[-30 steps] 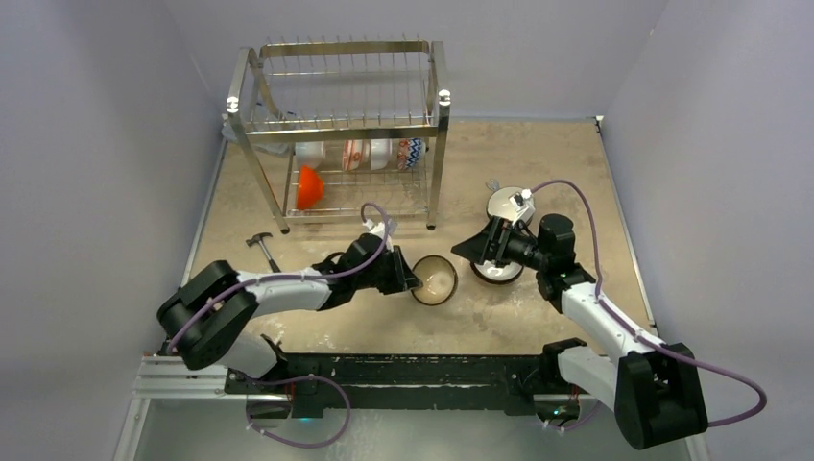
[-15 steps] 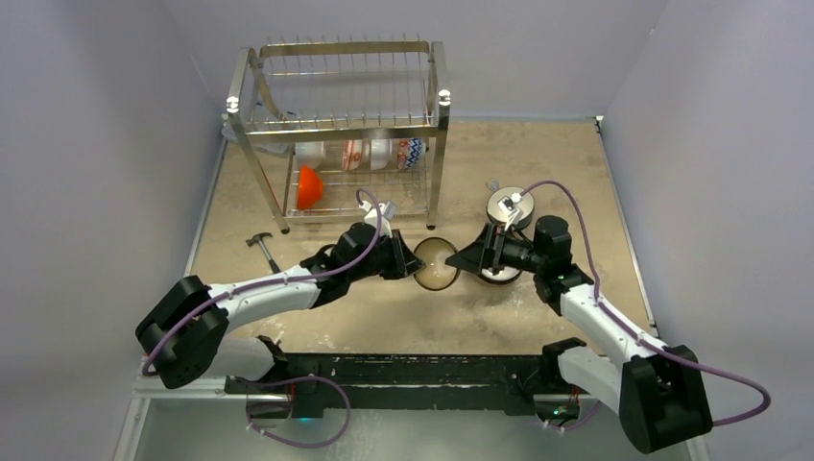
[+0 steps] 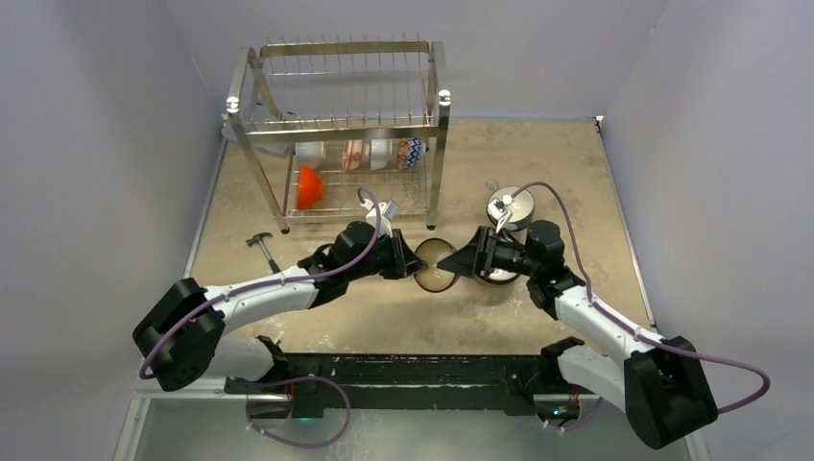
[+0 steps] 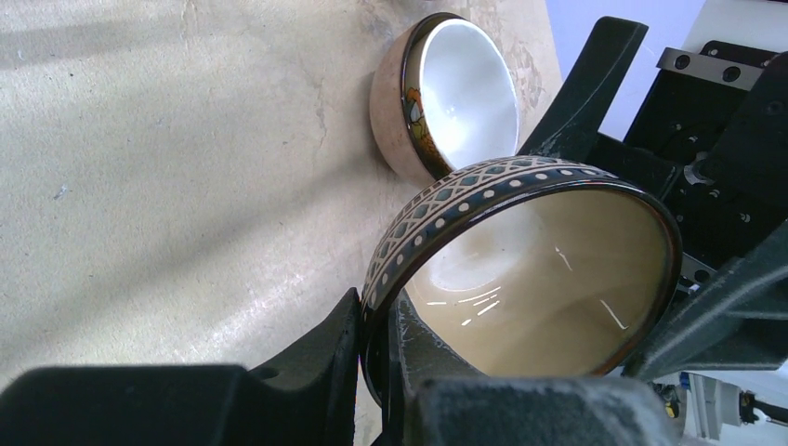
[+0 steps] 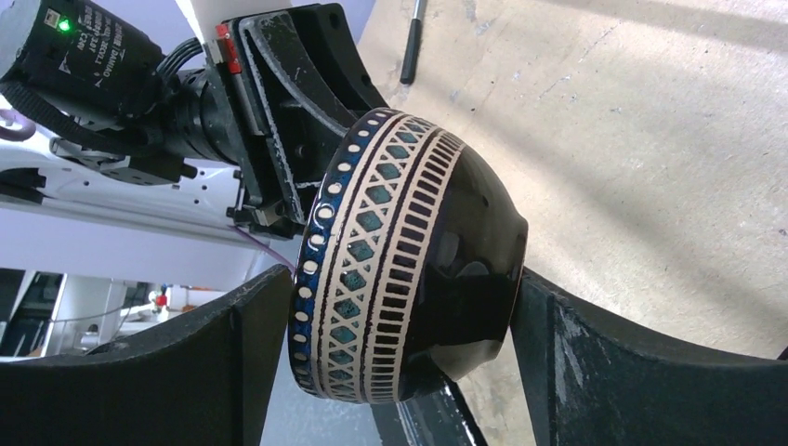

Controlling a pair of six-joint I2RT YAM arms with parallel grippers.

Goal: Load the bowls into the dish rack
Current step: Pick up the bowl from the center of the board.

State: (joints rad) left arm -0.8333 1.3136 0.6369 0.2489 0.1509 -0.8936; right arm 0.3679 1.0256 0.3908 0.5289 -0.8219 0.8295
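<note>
A bowl (image 3: 437,266) with a dark outside, a teal lattice band and a cream inside hangs tilted above the table between both arms. My left gripper (image 3: 411,261) is shut on its rim, one finger inside and one outside, as the left wrist view shows (image 4: 376,311). My right gripper (image 3: 463,263) is open; its fingers straddle the bowl (image 5: 409,260), one by the rim, one at the base. The steel dish rack (image 3: 341,125) stands behind. Its lower tier holds an orange bowl (image 3: 307,187), a white one (image 3: 309,152), a red floral one (image 3: 356,154) and a teal-patterned one (image 3: 411,152).
A bowl with a white inside (image 3: 509,206) rests on the table behind my right arm; it stands upright. Another bowl (image 3: 499,277) is partly hidden under my right wrist. A small hammer (image 3: 261,248) lies left of the rack's front leg.
My left gripper lifted the patterned bowl. My right gripper moved left until its open fingers came round the bowl.
</note>
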